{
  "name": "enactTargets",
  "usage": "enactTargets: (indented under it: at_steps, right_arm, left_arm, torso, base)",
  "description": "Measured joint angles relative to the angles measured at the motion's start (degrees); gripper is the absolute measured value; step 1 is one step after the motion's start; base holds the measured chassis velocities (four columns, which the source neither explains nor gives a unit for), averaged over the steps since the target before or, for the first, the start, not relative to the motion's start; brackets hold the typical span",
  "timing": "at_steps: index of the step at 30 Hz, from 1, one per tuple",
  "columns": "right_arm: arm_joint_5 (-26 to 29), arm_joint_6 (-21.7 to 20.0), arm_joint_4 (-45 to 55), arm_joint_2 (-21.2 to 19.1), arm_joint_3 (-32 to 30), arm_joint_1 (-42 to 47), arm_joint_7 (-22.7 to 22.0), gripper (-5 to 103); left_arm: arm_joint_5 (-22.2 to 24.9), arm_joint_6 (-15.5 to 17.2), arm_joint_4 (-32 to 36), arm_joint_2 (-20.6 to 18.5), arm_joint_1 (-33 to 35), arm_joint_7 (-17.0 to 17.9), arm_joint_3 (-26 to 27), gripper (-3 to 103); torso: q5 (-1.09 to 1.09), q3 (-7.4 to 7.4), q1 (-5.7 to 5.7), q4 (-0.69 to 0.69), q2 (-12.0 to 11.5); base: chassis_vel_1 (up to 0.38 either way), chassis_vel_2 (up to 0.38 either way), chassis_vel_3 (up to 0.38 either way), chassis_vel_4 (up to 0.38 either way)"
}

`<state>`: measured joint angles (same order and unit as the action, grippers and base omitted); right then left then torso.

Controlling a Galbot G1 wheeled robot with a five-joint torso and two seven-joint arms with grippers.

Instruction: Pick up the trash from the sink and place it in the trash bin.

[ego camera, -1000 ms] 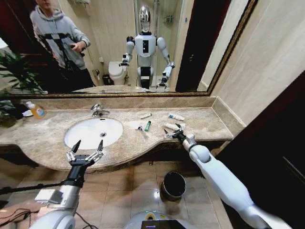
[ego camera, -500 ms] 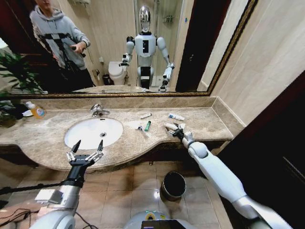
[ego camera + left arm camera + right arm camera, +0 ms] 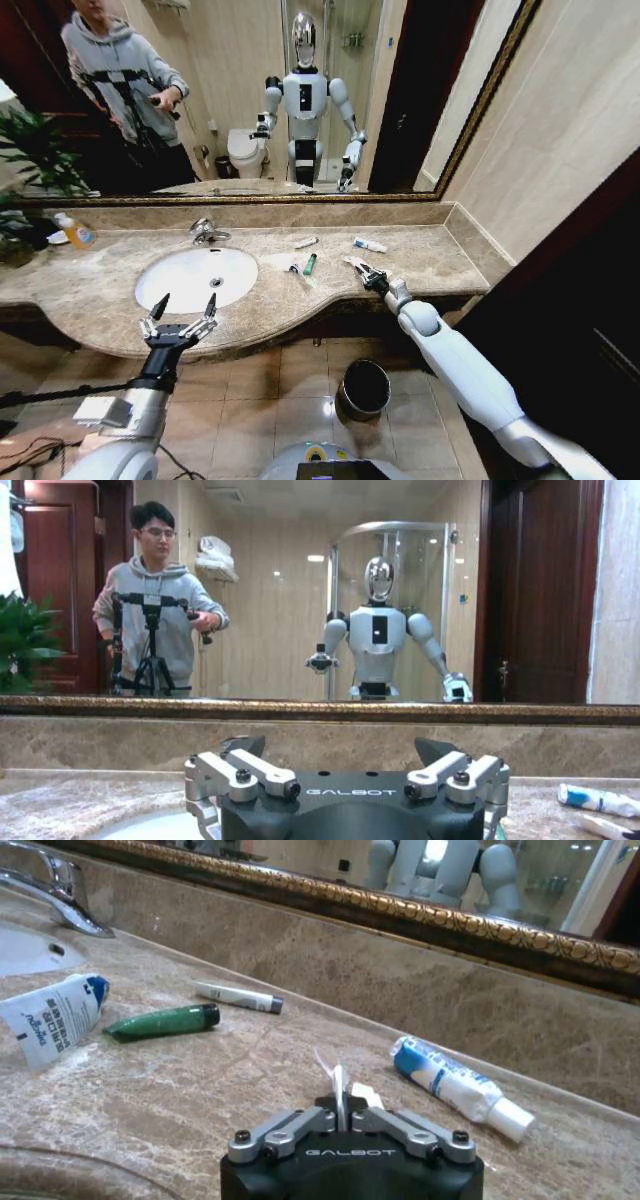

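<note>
White sachet (image 3: 338, 1084) in right hand (image 3: 364, 274) (just above the counter)

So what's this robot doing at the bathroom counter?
It is clearing small toiletry trash off the marble counter beside the sink. Its right claw is shut on a thin white piece just above the counter. A green tube, a white sachet, a small white tube and a blue-and-white tube lie on the marble. The left claw hangs open at the counter's front edge. The black trash bin stands on the floor below.
</note>
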<state>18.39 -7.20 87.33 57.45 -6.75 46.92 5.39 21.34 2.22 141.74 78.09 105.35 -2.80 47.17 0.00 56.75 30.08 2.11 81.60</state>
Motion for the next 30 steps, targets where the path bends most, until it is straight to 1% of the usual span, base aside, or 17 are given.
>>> enactTargets:
  at_steps: [1,5,13,22,24,25,28,29,30]
  right_arm:
    - [0.1,0.0,0.2,-0.2,-0.1,0.1,0.0,2]
    - [0.2,0.0,0.6,-0.4,-0.5,0.4,-0.1,0]
    - [0.6,-0.1,2.0,-0.9,-1.5,1.5,-0.3,0]
    - [2.4,-0.4,6.1,-2.1,-3.9,4.3,-1.2,0]
    - [4.1,-0.9,8.9,-2.5,-5.9,6.5,-1.5,0]
    - [4.1,-0.9,8.9,-2.5,-5.9,6.5,-1.5,0]
    - [6.8,-1.2,13.3,-3.0,-10.1,10.5,-1.5,0]
    - [6.8,-1.2,13.3,-3.0,-10.1,10.5,-1.5,0]
    - [7.4,-1.2,14.7,-3.2,-11.5,12.0,-1.5,0]
  left_arm:
    - [0.0,0.0,0.0,0.0,0.0,0.0,0.0,100]
    - [0.0,0.0,0.0,0.0,0.0,0.0,0.0,100]
    - [0.0,0.0,0.0,0.0,0.0,0.0,0.0,100]
    - [0.0,0.0,0.0,0.0,0.0,0.0,0.0,100]
    - [0.0,0.0,0.0,0.0,0.0,0.0,0.0,100]
    - [0.0,0.0,0.0,0.0,0.0,0.0,0.0,100]
    - [0.0,0.0,0.0,0.0,0.0,0.0,0.0,100]
    - [0.0,0.0,0.0,0.0,0.0,0.0,0.0,100]
    - [0.0,0.0,0.0,0.0,0.0,0.0,0.0,100]
  torso:
    - [0.00,0.00,0.00,0.00,0.0]
    - [0.00,0.00,0.00,0.00,0.0]
    - [0.00,0.00,0.00,0.00,0.0]
    - [0.00,0.00,0.00,0.00,0.0]
    - [0.00,0.00,0.00,0.01,0.0]
    - [0.00,0.00,0.00,0.01,0.0]
    - [0.00,0.00,0.00,0.01,0.0]
    - [0.00,0.00,0.00,0.01,0.0]
    - [0.00,0.00,0.00,0.00,0.0]
  base:
    - [0.000,0.000,0.000,0.000]
    - [0.000,0.000,0.000,0.000]
    - [0.000,0.000,0.000,0.000]
    - [0.000,0.000,0.000,0.000]
    - [0.000,0.000,0.000,0.000]
    - [0.000,0.000,0.000,0.000]
    - [0.000,0.000,0.000,0.000]
    - [0.000,0.000,0.000,0.000]
    - [0.000,0.000,0.000,0.000]
